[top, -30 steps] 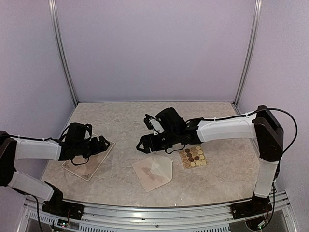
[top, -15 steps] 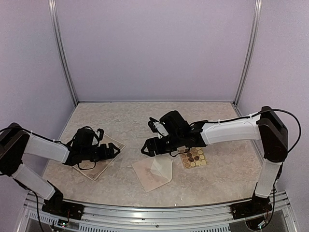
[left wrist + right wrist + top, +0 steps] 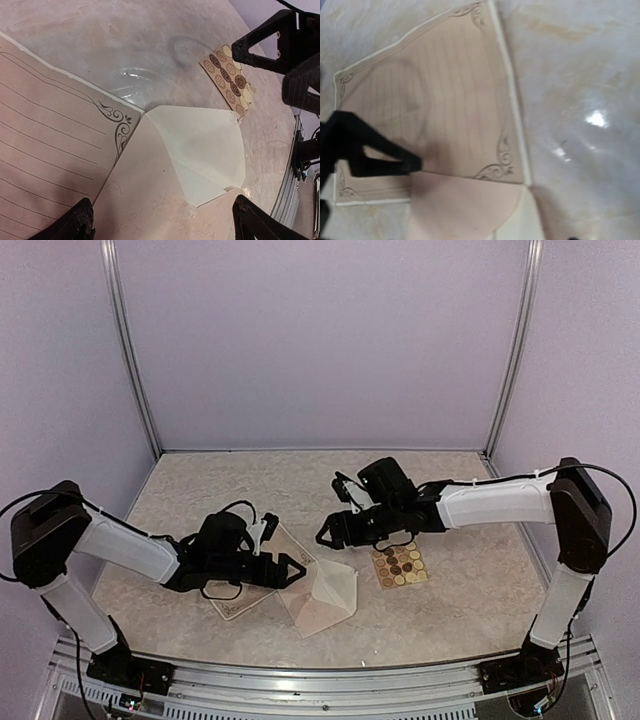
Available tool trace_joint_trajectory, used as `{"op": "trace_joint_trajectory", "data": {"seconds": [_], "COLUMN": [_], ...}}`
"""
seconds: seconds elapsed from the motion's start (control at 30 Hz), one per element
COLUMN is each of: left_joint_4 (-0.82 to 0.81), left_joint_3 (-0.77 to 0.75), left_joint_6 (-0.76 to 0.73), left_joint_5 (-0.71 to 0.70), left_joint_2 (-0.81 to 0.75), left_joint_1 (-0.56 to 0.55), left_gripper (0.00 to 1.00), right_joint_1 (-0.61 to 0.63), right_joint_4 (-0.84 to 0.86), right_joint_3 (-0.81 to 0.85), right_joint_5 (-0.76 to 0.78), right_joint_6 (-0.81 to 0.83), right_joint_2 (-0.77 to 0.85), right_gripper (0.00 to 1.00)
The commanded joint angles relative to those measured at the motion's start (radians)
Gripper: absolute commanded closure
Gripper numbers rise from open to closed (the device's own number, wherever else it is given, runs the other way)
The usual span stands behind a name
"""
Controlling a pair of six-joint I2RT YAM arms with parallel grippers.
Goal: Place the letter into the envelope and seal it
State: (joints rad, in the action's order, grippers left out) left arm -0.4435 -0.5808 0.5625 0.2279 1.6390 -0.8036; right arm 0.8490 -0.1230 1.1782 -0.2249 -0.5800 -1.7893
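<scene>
The envelope (image 3: 322, 605) lies at the table's front centre, its cream pointed flap (image 3: 205, 145) open to the right. The letter (image 3: 240, 595), a tan lined sheet with corner flourishes, lies just left of it, touching its edge. It also shows in the left wrist view (image 3: 45, 150) and the right wrist view (image 3: 435, 100). My left gripper (image 3: 290, 570) is open and low over the envelope's body (image 3: 150, 200), one finger (image 3: 375, 150) on the letter. My right gripper (image 3: 328, 532) is open and empty, hovering behind the envelope.
A square card of round brown and yellow stickers (image 3: 400, 563) lies right of the envelope, also in the left wrist view (image 3: 230, 75). Purple walls and two metal posts close in the back and sides. A metal rail runs along the front edge.
My left gripper has swept right from the left side, and the letter has come with it up to the envelope. My right gripper has drawn back to the right.
</scene>
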Motion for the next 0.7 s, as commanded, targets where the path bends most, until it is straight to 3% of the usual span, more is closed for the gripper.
{"op": "trace_joint_trajectory", "data": {"seconds": [0.0, 0.1, 0.23, 0.4, 0.67], "left_joint_4": [0.068, 0.177, 0.281, 0.305, 0.283], "left_joint_3": [-0.036, -0.031, 0.014, 0.086, 0.123], "left_joint_6": [-0.027, -0.002, 0.065, 0.087, 0.087], "left_joint_5": [-0.068, -0.143, -0.115, -0.066, -0.019], "left_joint_2": [-0.125, -0.213, -0.291, -0.328, -0.304], "left_joint_1": [-0.006, 0.016, 0.116, 0.204, 0.246], "left_gripper": [0.08, 0.07, 0.06, 0.06, 0.07], "right_joint_1": [-0.043, -0.057, -0.056, -0.057, -0.058], "right_joint_4": [-0.034, -0.054, -0.108, -0.110, -0.144], "right_joint_3": [0.011, 0.054, 0.158, 0.276, 0.458], "right_joint_5": [-0.069, -0.104, -0.137, -0.203, -0.280], "right_joint_6": [0.055, 0.096, 0.153, 0.178, 0.170], "right_joint_2": [0.011, -0.029, -0.119, -0.232, -0.416], "right_gripper": [0.31, 0.32, 0.36, 0.38, 0.42]}}
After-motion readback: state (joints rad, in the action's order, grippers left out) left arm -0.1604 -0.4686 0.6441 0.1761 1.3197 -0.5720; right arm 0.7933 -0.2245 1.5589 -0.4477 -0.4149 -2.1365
